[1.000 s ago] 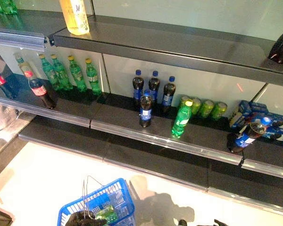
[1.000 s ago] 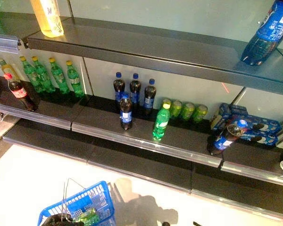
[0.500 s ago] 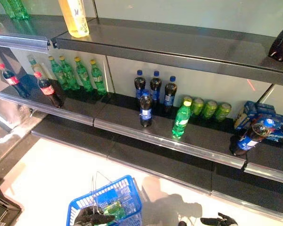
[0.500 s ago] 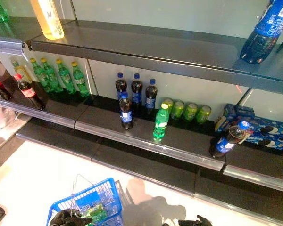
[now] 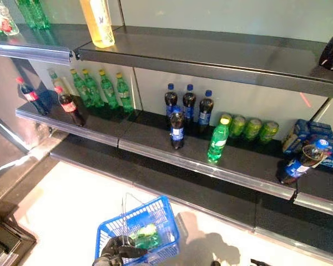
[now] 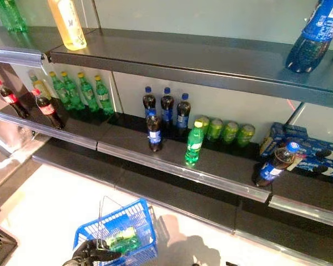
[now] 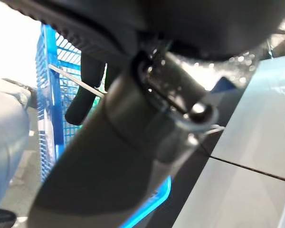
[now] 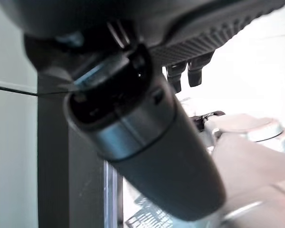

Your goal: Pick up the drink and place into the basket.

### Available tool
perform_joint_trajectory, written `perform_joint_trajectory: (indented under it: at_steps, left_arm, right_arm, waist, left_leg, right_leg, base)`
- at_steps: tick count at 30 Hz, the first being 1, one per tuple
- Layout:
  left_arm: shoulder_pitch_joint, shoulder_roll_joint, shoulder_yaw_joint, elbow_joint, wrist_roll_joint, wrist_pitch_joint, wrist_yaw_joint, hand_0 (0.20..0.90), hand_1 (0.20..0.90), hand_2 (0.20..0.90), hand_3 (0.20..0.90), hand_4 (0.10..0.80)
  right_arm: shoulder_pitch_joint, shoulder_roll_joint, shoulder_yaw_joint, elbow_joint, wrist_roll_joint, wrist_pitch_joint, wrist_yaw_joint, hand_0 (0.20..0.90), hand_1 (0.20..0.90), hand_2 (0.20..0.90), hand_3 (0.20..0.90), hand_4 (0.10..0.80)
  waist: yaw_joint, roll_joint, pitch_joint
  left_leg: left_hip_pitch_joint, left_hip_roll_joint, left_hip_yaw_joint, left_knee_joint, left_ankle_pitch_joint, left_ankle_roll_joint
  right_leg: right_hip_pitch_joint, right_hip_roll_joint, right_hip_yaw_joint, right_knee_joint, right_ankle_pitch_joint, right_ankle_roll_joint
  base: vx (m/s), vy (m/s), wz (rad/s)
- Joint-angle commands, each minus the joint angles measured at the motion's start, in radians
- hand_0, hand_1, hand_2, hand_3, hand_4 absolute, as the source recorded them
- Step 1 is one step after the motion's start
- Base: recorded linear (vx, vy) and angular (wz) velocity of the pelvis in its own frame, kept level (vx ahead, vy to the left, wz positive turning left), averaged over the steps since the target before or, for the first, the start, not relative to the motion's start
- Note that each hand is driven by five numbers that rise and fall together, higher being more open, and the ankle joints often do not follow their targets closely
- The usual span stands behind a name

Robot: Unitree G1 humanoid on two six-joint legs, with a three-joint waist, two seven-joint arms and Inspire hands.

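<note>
Our left hand (image 5: 117, 250) curling round the blue basket's (image 5: 155, 213) wire handle, a green drink (image 5: 146, 238) lying inside the basket, our right hand (image 8: 180, 76) barely showing, fingers we cannot tell, bottles standing on the shelf (image 5: 155, 147).

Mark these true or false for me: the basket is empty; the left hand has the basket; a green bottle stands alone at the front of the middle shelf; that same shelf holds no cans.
1. The blue basket is empty. False: a green bottle lies inside it.
2. The left hand holds the basket. True: its fingers are curled at the wire handle.
3. A lone green bottle stands near the front edge of the middle shelf. True.
4. The middle shelf holds no cans. False: green cans sit in a row at its back.
</note>
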Motion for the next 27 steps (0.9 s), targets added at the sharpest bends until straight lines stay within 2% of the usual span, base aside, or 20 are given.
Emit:
perform_joint_trajectory:
  at_steps: [1,7,15,19,20,24,27]
  left_arm:
    - [-0.053,0.094,0.071,-0.042,0.001,-0.101,-0.005,0.3,0.3,0.3,0.2,0.1]
    - [-0.03,0.105,0.079,-0.028,0.013,-0.096,-0.009,0.3,0.3,0.3,0.2,0.1]
    - [-0.009,0.102,0.073,-0.007,0.032,-0.089,-0.018,0.3,0.3,0.3,0.2,0.1]
    - [-0.058,0.097,0.037,-0.048,-0.044,-0.083,0.009,0.3,0.3,0.3,0.2,0.1]
    - [-0.087,0.087,0.029,-0.073,-0.068,-0.087,0.026,0.3,0.3,0.3,0.2,0.1]
    - [-0.122,0.08,0.022,-0.094,-0.09,-0.098,0.035,0.3,0.3,0.3,0.2,0.1]
    - [-0.144,0.073,0.011,-0.107,-0.135,-0.12,0.044,0.3,0.3,0.3,0.2,0.1]
  right_arm:
    - [-0.002,-0.012,-0.02,0.018,-0.023,-0.04,0.007,0.9,0.9,0.9,0.9,0.8]
    - [0.009,0.006,-0.03,0.019,-0.019,-0.036,-0.001,0.9,0.9,0.9,0.9,0.8]
    - [0.008,0.003,-0.04,0.029,-0.005,-0.005,0.001,0.9,0.9,0.9,0.9,0.8]
    - [-0.034,-0.02,-0.004,0.02,0.028,-0.006,0.005,0.9,0.9,0.9,0.9,0.8]
    - [-0.064,-0.021,0.007,0.015,0.05,-0.018,-0.004,0.9,0.9,0.9,0.9,0.8]
    - [-0.103,-0.019,0.017,0.007,0.078,-0.031,-0.018,0.9,0.9,0.9,0.9,0.8]
    - [-0.132,-0.035,0.012,-0.01,0.104,-0.052,-0.04,0.9,0.9,0.9,0.9,0.8]
  waist:
    - [0.022,-0.019,0.023]
    - [0.018,-0.023,0.009]
    - [0.012,-0.015,0.0]
    - [0.008,0.004,0.059]
    - [0.012,0.01,0.104]
    - [0.015,0.016,0.16]
    - [0.009,0.024,0.234]
  left_leg:
    - [0.057,-0.026,0.017,-0.055,-0.008,0.063]
    - [0.079,-0.018,0.039,-0.083,-0.011,0.071]
    - [0.088,-0.005,0.051,-0.103,-0.004,0.063]
    - [0.019,0.013,0.056,-0.092,0.031,0.05]
    - [-0.023,0.014,0.047,-0.09,0.049,0.048]
    - [-0.078,0.019,0.045,-0.074,0.063,0.044]
    - [-0.193,0.009,0.02,0.059,0.053,0.039]
  right_leg:
    - [-0.019,0.034,-0.023,0.084,-0.01,-0.025]
    - [-0.011,0.042,-0.02,0.061,-0.008,-0.027]
    - [0.006,0.06,-0.021,0.021,0.002,-0.031]
    - [-0.073,0.069,-0.005,0.051,0.012,-0.043]
    - [-0.114,0.07,-0.002,0.055,0.024,-0.048]
    - [-0.171,0.065,-0.015,0.074,0.031,-0.054]
    - [-0.265,0.051,-0.026,0.16,0.022,-0.068]
  base:
    - [0.113,-0.023,-0.05]
    - [0.05,-0.043,-0.02]
    - [0.031,-0.025,-0.03]
    - [-0.117,-0.003,-0.14]
    - [-0.245,-0.007,-0.1]
    - [-0.238,-0.018,0.02]
    - [-0.271,0.017,-0.03]
